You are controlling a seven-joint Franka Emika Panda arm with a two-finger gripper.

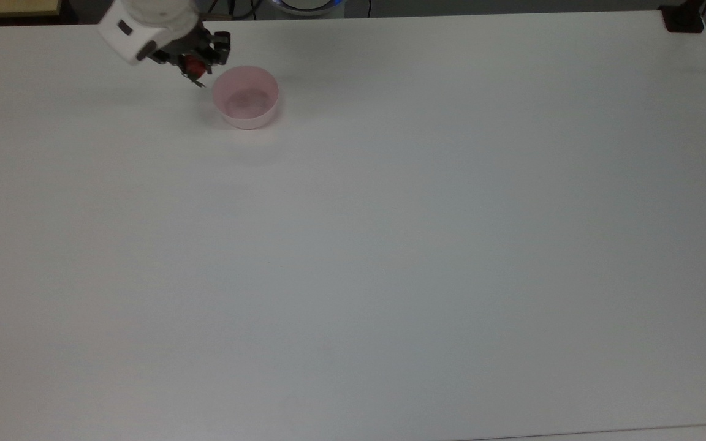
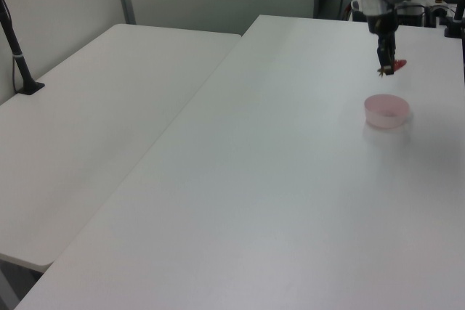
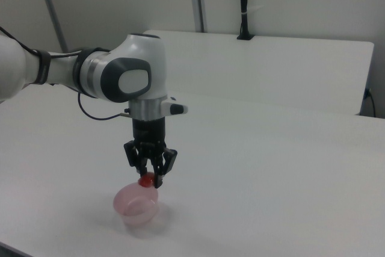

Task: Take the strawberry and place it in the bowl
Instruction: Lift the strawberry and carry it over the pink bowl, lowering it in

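Note:
The small red strawberry (image 1: 193,64) (image 2: 392,65) (image 3: 146,180) hangs in the air, with my gripper (image 1: 195,66) (image 2: 389,64) (image 3: 150,176) shut on it. The pale pink bowl (image 1: 246,97) (image 2: 387,110) (image 3: 136,204) stands on the white table with nothing visible inside it. In the top view the strawberry is just off the bowl's upper left rim. In the right view it hovers directly over the bowl's far rim, and in the left view it hangs well above the bowl.
The white table (image 1: 390,245) stretches wide to the top view's right and bottom. A second white table (image 2: 94,128) stands beside it in the left view, with a black post (image 2: 18,56) on it. A black clamp (image 1: 683,18) sits at the top view's top right corner.

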